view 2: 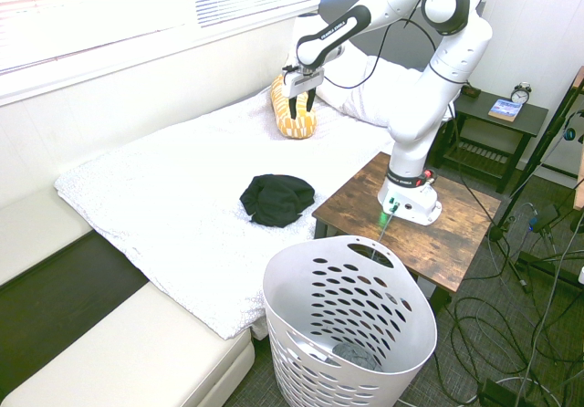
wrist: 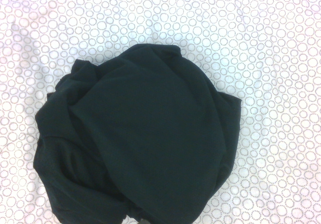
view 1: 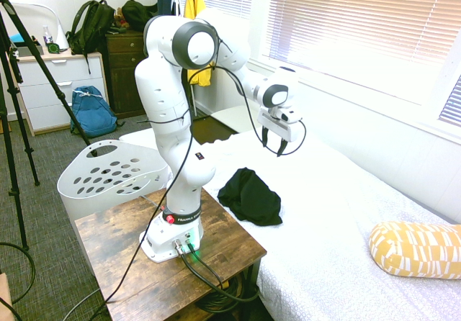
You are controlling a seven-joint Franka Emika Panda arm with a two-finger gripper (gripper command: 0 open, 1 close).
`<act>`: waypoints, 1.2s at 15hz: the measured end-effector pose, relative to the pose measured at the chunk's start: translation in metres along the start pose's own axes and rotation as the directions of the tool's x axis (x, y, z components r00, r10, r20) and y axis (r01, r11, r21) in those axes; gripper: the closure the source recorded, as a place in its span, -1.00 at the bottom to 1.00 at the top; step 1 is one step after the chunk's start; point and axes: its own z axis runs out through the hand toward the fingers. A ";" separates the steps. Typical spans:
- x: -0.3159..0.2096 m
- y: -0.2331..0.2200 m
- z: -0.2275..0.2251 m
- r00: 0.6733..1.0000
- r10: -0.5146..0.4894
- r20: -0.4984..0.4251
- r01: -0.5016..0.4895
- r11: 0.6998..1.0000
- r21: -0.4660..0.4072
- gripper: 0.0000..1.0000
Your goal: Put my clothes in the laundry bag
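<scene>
The black clothes (view 1: 250, 196) lie in a crumpled heap on the white bed (view 1: 338, 191), near the bed's edge that runs along the wooden table (view 1: 137, 256). The gripper (view 1: 272, 143) hangs in the air above the bed, well clear of the heap, its fingers (view 2: 291, 107) apart and holding nothing. The white laundry basket (view 2: 351, 334) stands on the floor beside the table. A yellow patterned pillow (view 1: 416, 247) rests farther along the bed.

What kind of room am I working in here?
Most likely a bedroom: a bed with white bedding and a yellow pillow, a white dresser, and a nightstand holding an alarm clock.
</scene>
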 end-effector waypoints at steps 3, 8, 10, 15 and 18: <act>-0.003 -0.007 0.004 1.000 -0.016 -0.007 0.016 1.000 0.002 -1.00; -0.016 -0.082 0.044 0.995 -0.095 -0.013 0.095 0.995 0.022 -1.00; -0.020 -0.118 0.084 0.993 -0.121 0.015 0.121 0.992 0.021 -1.00; -0.055 -0.171 0.218 0.982 -0.158 0.100 0.162 0.986 -0.029 -1.00; -0.072 -0.161 0.276 0.978 -0.140 0.153 0.153 0.986 -0.073 -1.00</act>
